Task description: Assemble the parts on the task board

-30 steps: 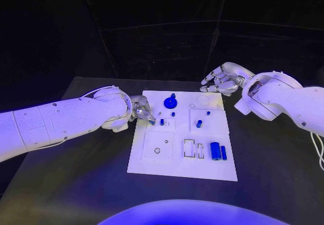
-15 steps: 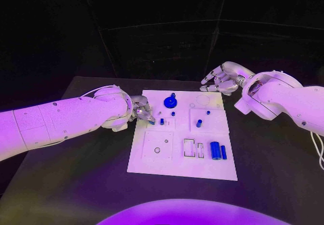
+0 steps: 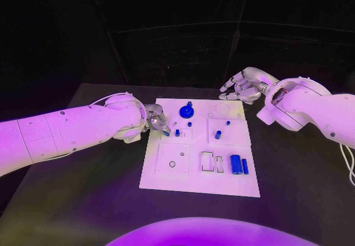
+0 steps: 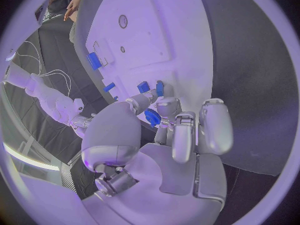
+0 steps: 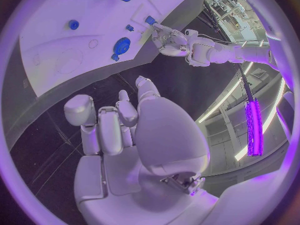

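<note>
Hardly shifts since a second ago: left hand [image 3: 155, 119] at the task board [image 3: 199, 184] near-left edge, pinching a small blue part [image 3: 167, 134], right hand [image 3: 241, 86] curled empty beyond the far corner; risks a jammed, tilted insertion.

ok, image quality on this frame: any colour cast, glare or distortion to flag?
Head view: magenta-violet cast over everything, dark surround, task board legible without glare. Left wrist view: strong fisheye, board edges bend, left hand covers the middle. Right wrist view: same curvature, bright light strips at the rim.
</note>
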`<state>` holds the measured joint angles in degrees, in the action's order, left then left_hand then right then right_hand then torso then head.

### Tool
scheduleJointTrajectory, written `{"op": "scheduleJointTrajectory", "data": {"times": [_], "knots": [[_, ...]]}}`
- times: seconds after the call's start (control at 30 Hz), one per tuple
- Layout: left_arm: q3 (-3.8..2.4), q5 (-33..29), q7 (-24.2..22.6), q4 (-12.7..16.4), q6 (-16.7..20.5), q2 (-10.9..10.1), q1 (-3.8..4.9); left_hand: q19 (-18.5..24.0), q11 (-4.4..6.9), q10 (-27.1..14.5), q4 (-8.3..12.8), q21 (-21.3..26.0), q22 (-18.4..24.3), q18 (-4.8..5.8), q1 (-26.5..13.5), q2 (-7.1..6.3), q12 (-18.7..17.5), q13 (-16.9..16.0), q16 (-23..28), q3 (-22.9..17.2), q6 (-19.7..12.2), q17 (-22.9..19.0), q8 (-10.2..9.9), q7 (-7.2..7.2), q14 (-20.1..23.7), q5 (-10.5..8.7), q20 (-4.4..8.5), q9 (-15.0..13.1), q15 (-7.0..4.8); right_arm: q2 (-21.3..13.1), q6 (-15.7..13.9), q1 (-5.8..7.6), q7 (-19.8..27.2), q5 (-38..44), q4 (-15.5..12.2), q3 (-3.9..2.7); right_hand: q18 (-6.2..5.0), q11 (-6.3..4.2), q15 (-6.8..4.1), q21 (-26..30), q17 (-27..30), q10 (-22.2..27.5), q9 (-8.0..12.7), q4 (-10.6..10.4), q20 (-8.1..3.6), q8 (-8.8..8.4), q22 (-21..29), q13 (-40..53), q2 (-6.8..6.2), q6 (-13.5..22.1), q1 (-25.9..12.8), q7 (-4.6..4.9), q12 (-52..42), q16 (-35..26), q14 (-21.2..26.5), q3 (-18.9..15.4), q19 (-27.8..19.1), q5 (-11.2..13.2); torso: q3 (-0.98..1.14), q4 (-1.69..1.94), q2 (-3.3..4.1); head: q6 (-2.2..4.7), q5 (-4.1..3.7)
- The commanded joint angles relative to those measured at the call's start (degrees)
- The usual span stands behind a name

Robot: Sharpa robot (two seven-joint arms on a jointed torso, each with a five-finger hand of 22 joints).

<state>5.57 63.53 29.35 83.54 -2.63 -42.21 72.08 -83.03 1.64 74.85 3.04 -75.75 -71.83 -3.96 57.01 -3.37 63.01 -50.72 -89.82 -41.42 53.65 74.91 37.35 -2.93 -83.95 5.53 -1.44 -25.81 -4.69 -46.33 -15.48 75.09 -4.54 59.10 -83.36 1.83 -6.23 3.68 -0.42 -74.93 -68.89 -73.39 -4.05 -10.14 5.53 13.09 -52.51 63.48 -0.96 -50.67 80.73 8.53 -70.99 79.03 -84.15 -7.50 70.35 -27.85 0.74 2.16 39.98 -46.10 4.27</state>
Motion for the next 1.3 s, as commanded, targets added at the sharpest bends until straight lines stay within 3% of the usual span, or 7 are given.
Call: {"op": "scheduleJointTrajectory", "data": {"times": [0.03,0.23,0.73,0.97,1.07,1.13,1.3], "knots": [[0.16,-0.42,0.62,-0.10,-1.60,0.36,-0.17,-0.39,0.23,0.37,1.43,0.14,0.13,-0.25,-1.35,-0.22,0.03,0.07,-0.18,-0.65,0.15,15.09,-0.02,0.65,-6.05,0.05,0.17,0.34,-0.39,0.01,0.00,0.12,0.40,-0.08,-0.09,-0.03,-0.84,-0.17,-0.44,0.35,0.02,0.31,0.04,-0.14,-0.14,0.30,0.07,-0.05,-0.05,0.53,0.60,0.04,-0.25,-0.37,-1.65,0.25,-0.14,-0.21,0.00,-0.06,0.03,0.04,0.08],[0.15,-0.48,0.96,-0.54,-2.19,0.73,-0.17,-0.33,0.46,0.60,-1.07,0.44,0.31,-0.30,-3.13,-0.45,0.58,-0.35,-0.18,4.25,1.05,15.09,-0.17,0.95,-6.05,-0.07,0.40,1.24,-0.63,-0.25,0.21,0.12,0.44,-0.08,-0.15,-0.03,-0.86,-0.17,-0.45,0.39,0.11,0.36,0.04,-0.15,-0.14,0.32,0.15,-0.12,-0.04,0.53,0.61,0.04,-0.21,-0.43,-1.63,0.27,-0.18,-0.28,0.02,0.00,0.00,-0.03,-0.08],[0.14,-0.48,1.76,-1.47,-1.64,1.12,-0.16,-0.35,0.56,0.81,-2.93,0.67,0.33,-0.31,-3.19,-0.30,1.16,-0.86,-0.18,9.90,2.03,15.09,-0.49,1.08,-6.05,-0.12,0.54,2.51,-0.75,-0.15,0.88,0.12,0.56,-0.41,-0.10,-0.03,-0.86,-0.17,-0.45,0.39,0.11,0.36,0.04,-0.15,-0.14,0.32,0.15,-0.12,-0.04,0.53,0.61,0.04,-0.21,-0.43,-1.63,0.27,-0.18,-0.28,-0.02,-0.01,0.08,-0.14,-0.35],[0.13,-0.48,1.79,-1.63,-0.66,1.05,-0.17,-0.38,0.47,0.95,-5.73,0.83,0.28,-0.31,-4.80,-1.38,1.49,-1.10,-0.18,17.63,2.87,15.09,-0.79,0.97,-6.05,-0.44,0.54,3.57,-0.67,-0.08,0.87,0.12,0.64,-0.42,0.01,-0.03,-0.87,-0.17,-0.45,0.44,0.20,0.45,0.04,-0.20,-0.15,0.37,0.26,-0.25,-0.05,0.51,0.60,0.05,-0.12,-0.49,-1.61,0.28,-0.24,-0.45,-0.07,0.09,0.00,-0.17,-0.45],[0.10,-0.47,1.44,-1.38,0.22,0.72,-0.17,-0.38,0.56,1.04,-7.75,0.94,0.32,-0.34,-6.22,-2.37,1.67,-1.28,-0.18,22.10,3.13,15.09,-0.94,1.10,-6.05,-2.70,0.58,3.97,-0.74,-0.02,0.92,0.12,0.73,-0.42,0.09,-0.03,-0.87,-0.17,-0.45,0.44,0.20,0.45,0.04,-0.20,-0.15,0.37,0.26,-0.25,-0.05,0.51,0.60,0.05,-0.12,-0.49,-1.61,0.28,-0.24,-0.45,-0.10,0.08,-0.01,0.00,-0.41],[0.07,-0.48,1.12,-1.10,0.90,0.37,-0.17,-0.41,0.56,1.06,-9.07,0.95,0.26,-0.34,-6.60,-2.84,1.71,-1.34,-0.18,24.93,3.25,15.09,-1.06,1.38,-6.05,-2.84,0.75,4.20,-0.93,0.02,0.94,0.11,0.77,-0.42,0.13,-0.03,-0.87,-0.17,-0.45,0.44,0.20,0.45,0.04,-0.20,-0.15,0.37,0.26,-0.25,-0.05,0.51,0.60,0.05,-0.12,-0.49,-1.61,0.28,-0.24,-0.45,-0.10,0.08,-0.03,0.00,-0.44],[-0.06,-2.87,-0.66,-0.46,4.88,-0.65,-0.04,0.12,0.74,0.28,-11.83,2.20,1.59,-0.62,-6.96,-3.38,0.64,0.01,-0.18,29.23,2.95,15.09,-1.44,1.28,-6.05,-2.89,0.97,4.54,-1.04,0.05,0.94,0.11,0.82,-0.42,0.22,-0.03,-0.87,-0.17,-0.45,0.44,0.20,0.45,0.04,-0.20,-0.15,0.37,0.26,-0.25,-0.05,0.51,0.60,0.05,-0.12,-0.49,-1.61,0.28,-0.24,-0.45,-0.03,0.06,-0.05,0.13,-0.47]]}}
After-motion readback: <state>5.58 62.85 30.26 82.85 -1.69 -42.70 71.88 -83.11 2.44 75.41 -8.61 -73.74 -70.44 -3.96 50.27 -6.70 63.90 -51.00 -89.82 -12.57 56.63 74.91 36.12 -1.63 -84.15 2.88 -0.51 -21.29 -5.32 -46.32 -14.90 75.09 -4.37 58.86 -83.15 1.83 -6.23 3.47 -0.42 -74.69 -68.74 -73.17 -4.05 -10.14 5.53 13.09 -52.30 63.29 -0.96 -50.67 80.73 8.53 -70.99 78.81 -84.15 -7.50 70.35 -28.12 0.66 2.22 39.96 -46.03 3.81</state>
